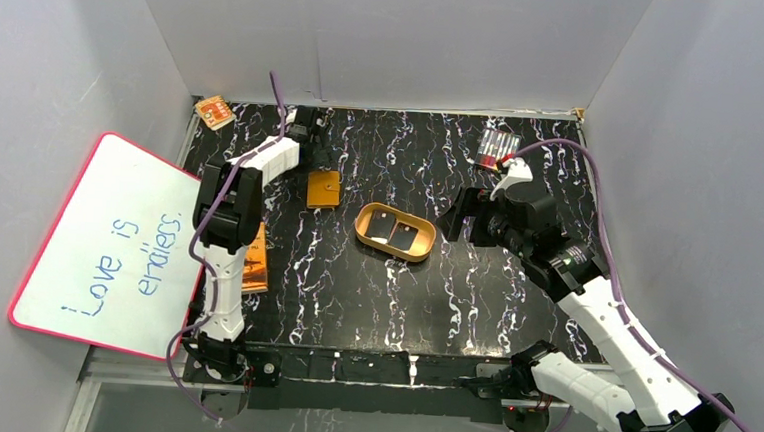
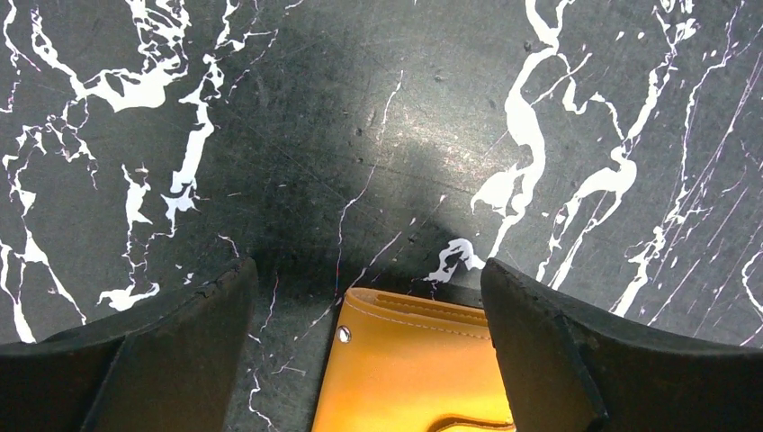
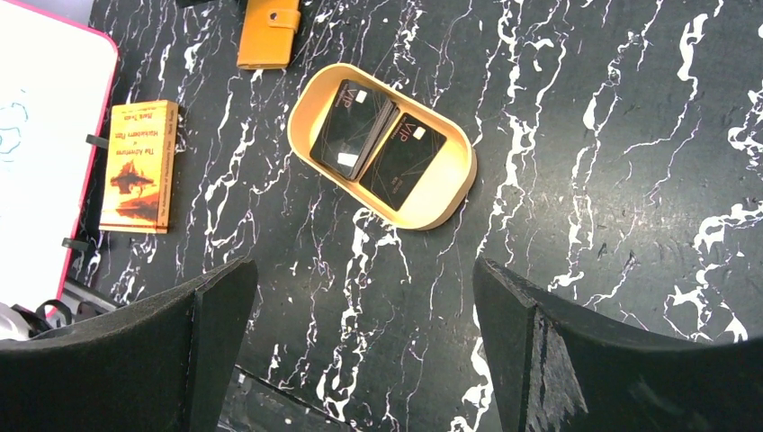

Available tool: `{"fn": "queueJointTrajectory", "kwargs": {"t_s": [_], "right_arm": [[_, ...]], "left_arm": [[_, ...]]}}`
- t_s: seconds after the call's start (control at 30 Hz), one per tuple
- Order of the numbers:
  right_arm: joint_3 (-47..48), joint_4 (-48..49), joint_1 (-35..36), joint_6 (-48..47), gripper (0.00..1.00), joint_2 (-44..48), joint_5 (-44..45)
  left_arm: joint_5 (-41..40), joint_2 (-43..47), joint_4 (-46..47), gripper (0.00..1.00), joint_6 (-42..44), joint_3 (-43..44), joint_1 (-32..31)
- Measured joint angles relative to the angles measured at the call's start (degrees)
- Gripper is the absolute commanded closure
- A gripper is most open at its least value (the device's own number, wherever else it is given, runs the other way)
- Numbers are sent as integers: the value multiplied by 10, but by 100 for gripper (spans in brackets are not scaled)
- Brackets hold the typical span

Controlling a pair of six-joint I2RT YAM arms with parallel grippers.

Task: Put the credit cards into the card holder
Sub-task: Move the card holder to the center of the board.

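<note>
The card holder (image 1: 323,188), a shut orange-brown leather wallet with a snap tab, lies flat at the back left of the table. My left gripper (image 1: 313,157) hangs open low over its far end. In the left wrist view the card holder's stitched edge (image 2: 405,360) lies between the spread fingers of the left gripper (image 2: 367,274), closer to the right one. The black credit cards (image 3: 351,130) (image 3: 403,160) lie side by side in a tan oval tray (image 3: 450,193) mid-table. My right gripper (image 3: 364,265) hovers open and empty, high and to the right of the tray (image 1: 393,247).
An orange printed booklet (image 1: 255,263) lies by the left arm. A pink-framed whiteboard (image 1: 116,245) leans at the left. A pack of batteries (image 1: 497,148) sits back right and a small orange item (image 1: 214,113) back left. White walls enclose the table.
</note>
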State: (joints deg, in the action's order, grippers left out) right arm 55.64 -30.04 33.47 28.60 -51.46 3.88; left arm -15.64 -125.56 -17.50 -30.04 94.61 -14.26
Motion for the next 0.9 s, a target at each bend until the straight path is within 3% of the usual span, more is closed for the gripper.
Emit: {"fn": "queueJointTrajectory", "kwargs": {"t_s": [0.23, 0.57, 0.9], "right_arm": [[0, -4, 0, 1, 1, 0, 6], [-27, 2, 0, 7, 1, 6, -2], [-80, 34, 0, 17, 7, 5, -80]], "left_arm": [[5, 19, 29, 16, -5, -40, -5], [52, 160, 80, 22, -30, -242, -26], [116, 308, 98, 24, -73, -416, -80]]}}
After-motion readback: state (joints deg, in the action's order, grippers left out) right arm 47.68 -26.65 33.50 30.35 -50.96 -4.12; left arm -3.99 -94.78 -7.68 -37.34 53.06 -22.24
